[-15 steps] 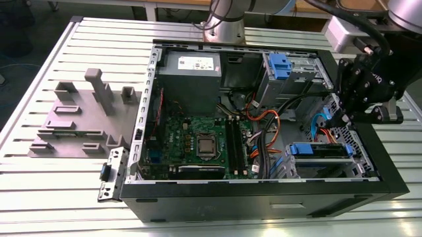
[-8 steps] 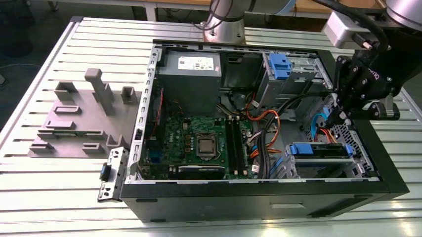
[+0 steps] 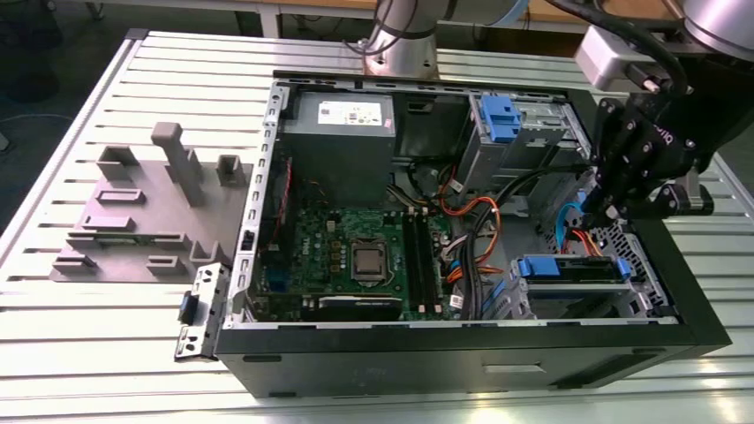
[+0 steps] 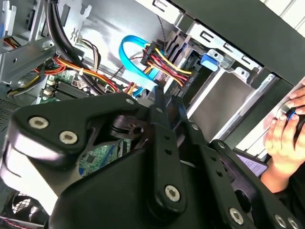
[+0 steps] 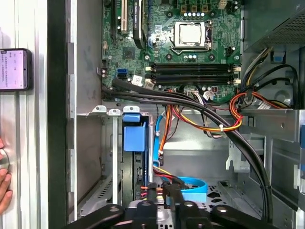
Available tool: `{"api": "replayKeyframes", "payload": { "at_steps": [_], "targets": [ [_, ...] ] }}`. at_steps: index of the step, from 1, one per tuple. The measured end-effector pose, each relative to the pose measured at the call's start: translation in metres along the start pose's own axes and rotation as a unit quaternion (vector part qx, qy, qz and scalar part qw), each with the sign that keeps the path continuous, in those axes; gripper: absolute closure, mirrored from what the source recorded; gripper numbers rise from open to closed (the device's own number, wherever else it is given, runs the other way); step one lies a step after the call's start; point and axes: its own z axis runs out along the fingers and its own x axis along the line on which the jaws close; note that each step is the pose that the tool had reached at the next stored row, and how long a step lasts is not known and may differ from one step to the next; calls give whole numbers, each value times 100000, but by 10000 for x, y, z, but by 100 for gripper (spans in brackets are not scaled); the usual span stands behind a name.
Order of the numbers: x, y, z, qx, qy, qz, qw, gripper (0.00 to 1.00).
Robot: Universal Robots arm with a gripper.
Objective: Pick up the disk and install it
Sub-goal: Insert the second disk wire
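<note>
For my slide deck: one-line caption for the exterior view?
Robot end effector lowered inside the open computer case, above the blue-framed disk.

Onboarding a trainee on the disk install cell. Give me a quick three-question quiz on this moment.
1. True or false: the grey stepped fixture lies inside the computer case.
2. In the exterior view, what is the gripper nearest to? A) the processor socket B) the disk in its blue frame, sitting in the drive bay C) the grey stepped fixture
3. In the second wrist view, what colour is the looped flat cable just beyond the gripper?

Key:
1. False. It lies on the table outside the case, on the exterior view's left.
2. B
3. Blue
</note>
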Motion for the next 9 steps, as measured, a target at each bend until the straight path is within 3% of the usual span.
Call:
{"api": "replayKeyframes", "payload": {
  "at_steps": [2,3,9],
  "targets": [
    [-4,0,10,3,6,-82,100000,75],
    [-6,0,15,4,9,-119,100000,69],
    [-20,-10,65,13,3,-264,100000,69]
  ]
}}
